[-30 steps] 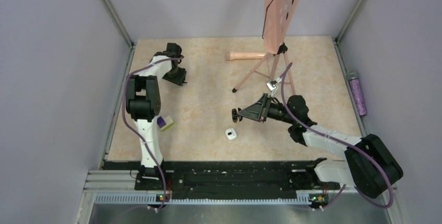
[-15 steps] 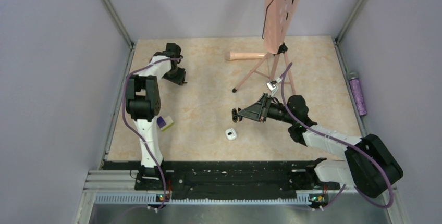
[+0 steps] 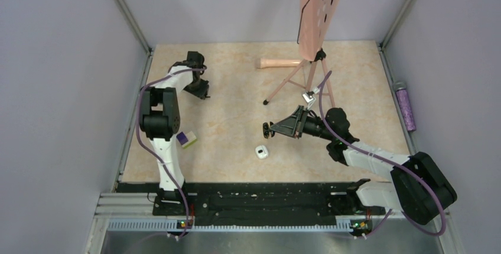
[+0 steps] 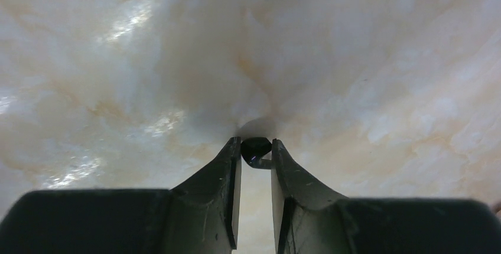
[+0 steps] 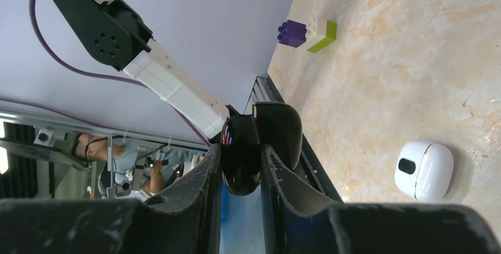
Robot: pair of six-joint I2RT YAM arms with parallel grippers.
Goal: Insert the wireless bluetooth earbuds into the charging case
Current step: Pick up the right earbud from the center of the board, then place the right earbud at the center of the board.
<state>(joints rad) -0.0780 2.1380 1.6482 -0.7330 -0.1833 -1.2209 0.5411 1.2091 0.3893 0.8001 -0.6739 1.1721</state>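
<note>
Left gripper (image 4: pixel 256 147) fingers are drawn in narrow, their tips set against either side of one earbud (image 4: pixel 256 146). This tiny black stub is pinched right at the table (image 4: pixel 366 59) surface, toward 10 o'clock of the tabletop as seen from above. Whether it has been lifted cannot be told. A shadow sits directly behind it, so it is judged to be on or barely off the marbled top. Right gripper (image 5: pixel 241 147) is closed to a narrow gap on a glossy black case (image 5: pixel 239 162), held in the air just toward 6 o'clock of the table's centre. A second rounded black lobe stands behind the gripped one. It is read as a lid swung open, so this is taken to be the charging case. Its hollow is turned away from every camera, so what lies inside, if anything, cannot be said. The second earbud is not made out in any view. The step in hand is judged to be the pick-up of the earbud. Next it would have to be raised clear, carried toward 4 o'clock to the held case, turned to match a socket and pressed in gently, since so small a piece could easily be twisted or dropped from the fingertips. Beyond the right gripper, toward 6 o'clock, a closed white pod (image 5: pixel 424 170) lies on the table, its contents hidden. A purple-and-yellow block (image 5: pixel 306 32) rests toward 8 o'clock, and a tripod (image 3: pixel 295 80) stands toward 1 o'clock.
</note>
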